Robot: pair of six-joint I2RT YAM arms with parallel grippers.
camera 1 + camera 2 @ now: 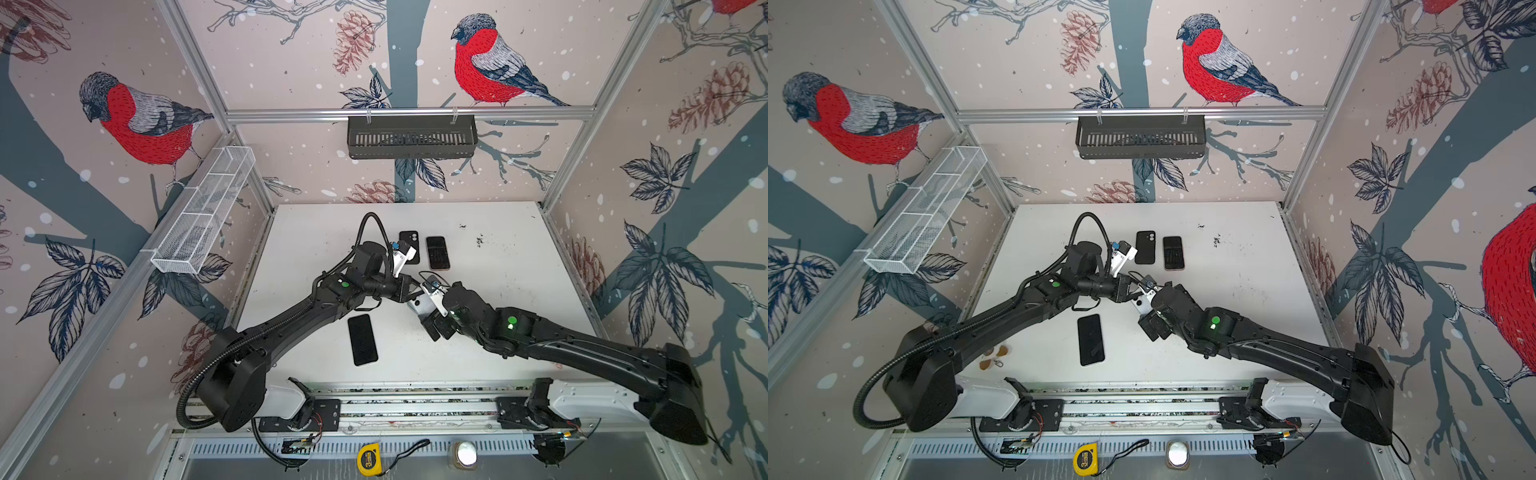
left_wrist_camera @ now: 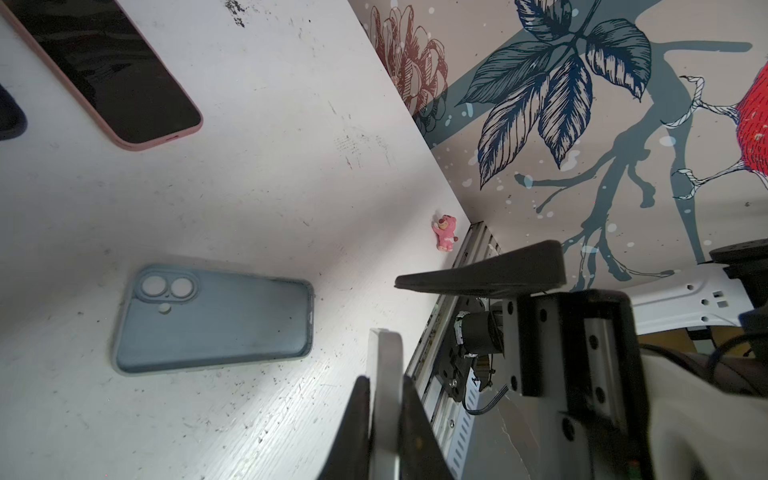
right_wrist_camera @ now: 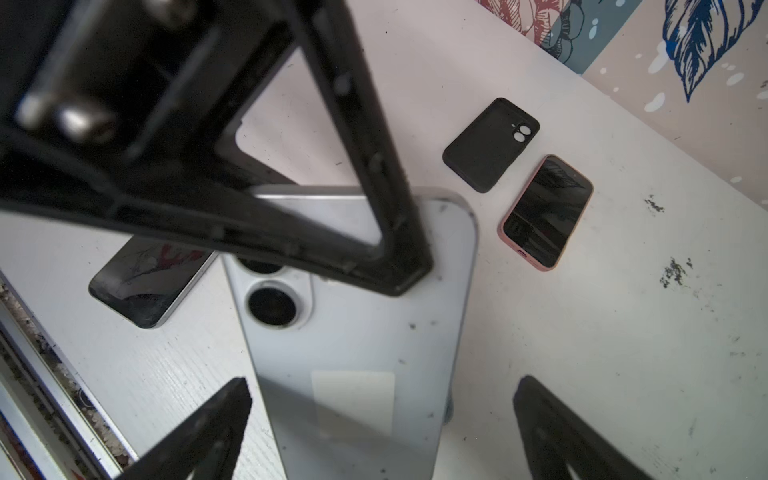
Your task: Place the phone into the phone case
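Gripping the pale phone [image 3: 357, 332] by its edge with the left hand [image 2: 384, 386], mid-frame in both top views. Holding the right hand [image 3: 382, 384] spread wide, fingers [image 3: 208, 428] flanking the phone without touching. Leaving the grey-blue phone case [image 2: 212, 320] flat on the desk [image 2: 249, 187], apart from the phone

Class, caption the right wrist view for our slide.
The left pincer clamps the pale phone; right pincer open astride it; black case beside a pink-cased phone beyond.

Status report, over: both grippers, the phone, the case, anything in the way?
Left gripper shut on light phone, off the table. Right gripper open, either side of it. Blue-grey case flat, empty, nothing on it.
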